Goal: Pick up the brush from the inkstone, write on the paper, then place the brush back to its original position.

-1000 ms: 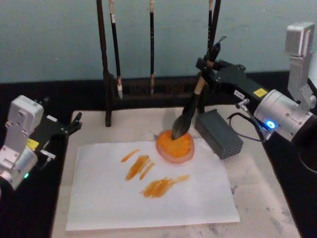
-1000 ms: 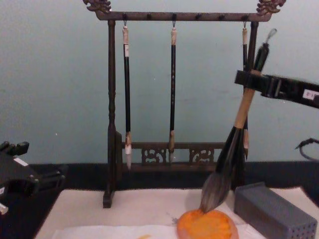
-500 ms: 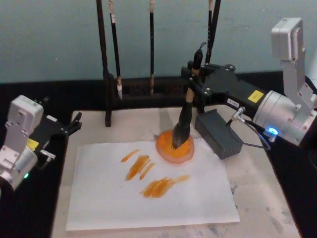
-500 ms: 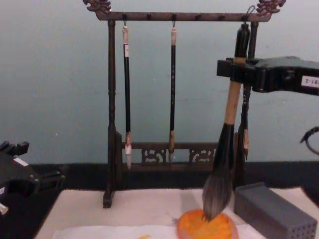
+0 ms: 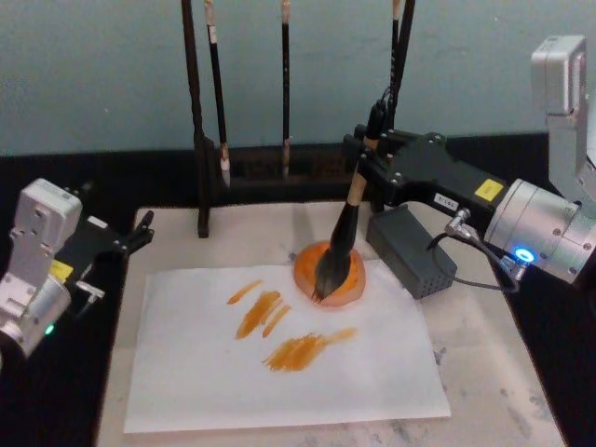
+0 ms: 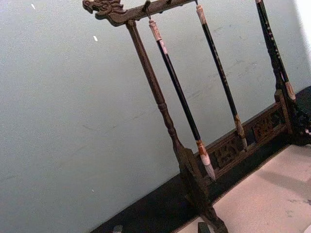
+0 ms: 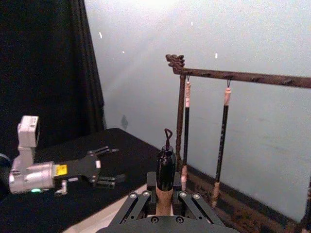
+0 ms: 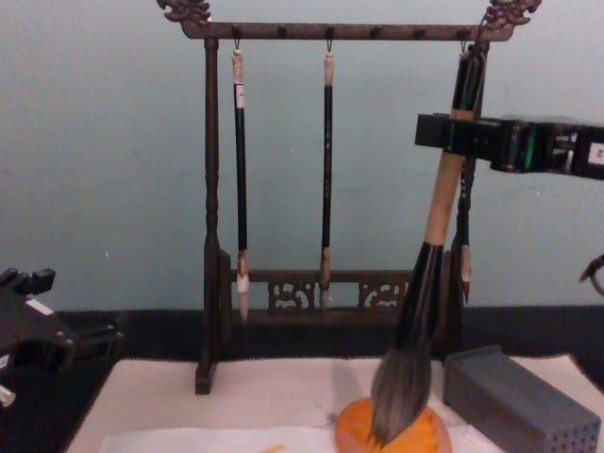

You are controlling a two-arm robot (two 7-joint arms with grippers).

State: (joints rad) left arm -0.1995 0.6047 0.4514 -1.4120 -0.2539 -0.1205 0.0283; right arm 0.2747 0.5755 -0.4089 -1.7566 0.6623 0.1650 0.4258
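Brush (image 5: 347,223) clamped in the right gripper (image 5: 365,168), jaws shut tight on the upper tan shaft just under the black cap. The cap and cord loop stick up above the jaws, and the shaft slants down and to the left of them. The tuft tip sits on the inkstone (image 5: 305,270), directly below and slightly forward of the jaws, and looks like it is touching. Chest view: brush (image 8: 429,250) tilted, gripper (image 8: 453,135) coming in from the right, dish (image 8: 439,432) under the tuft. Paper (image 5: 279,382) with orange strokes (image 5: 279,331) lies below-left of the jaws, its edge touching the dish. Grey block (image 5: 410,251) just under the right gripper body, beside the dish. Rack (image 5: 200,140) with slim brushes stands behind the jaws. Left gripper (image 5: 144,231) parked well apart at the mat's (image 5: 494,372) left edge, jaws spread, holding nothing.
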